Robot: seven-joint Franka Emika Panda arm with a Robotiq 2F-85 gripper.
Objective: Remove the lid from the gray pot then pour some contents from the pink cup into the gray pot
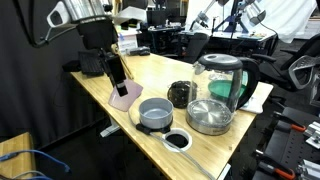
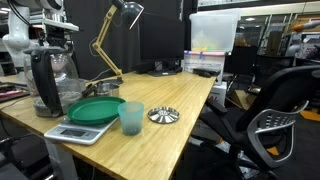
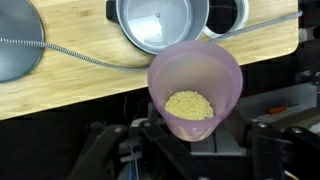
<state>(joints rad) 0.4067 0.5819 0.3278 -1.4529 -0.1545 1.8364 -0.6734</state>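
**A:** Pink cup (image 3: 195,85) fills the wrist view, mouth toward the lens, with a small heap of pale grains (image 3: 188,104) lying low inside. Beyond its rim the gray pot (image 3: 158,22) stands open on the tabletop (image 3: 70,75).

**B:** And the grip?

**A:** Dark fingers hold the cup at the bottom of that view. In an exterior view the fingers (image 1: 117,70) are clamped on the pink cup (image 1: 124,97), which looks tilted. It hangs just beside the gray pot (image 1: 155,112), not yet over it. The lid (image 1: 180,93) seems to be the gray disc at the left of the wrist view.

**B:** So how should the pour go?

**A:** I'd bring the cup's lip over the middle of the pot first, then tip slowly. The grains are few and loose, so they may slide out all at once. I'd also stay clear of the steel pan (image 1: 210,117).

**B:** What about the remaining exterior view?

**A:** It shows a teal cup (image 2: 130,118) and a green plate (image 2: 97,110). I can make out neither the pot, the pink cup, nor the fingers there.
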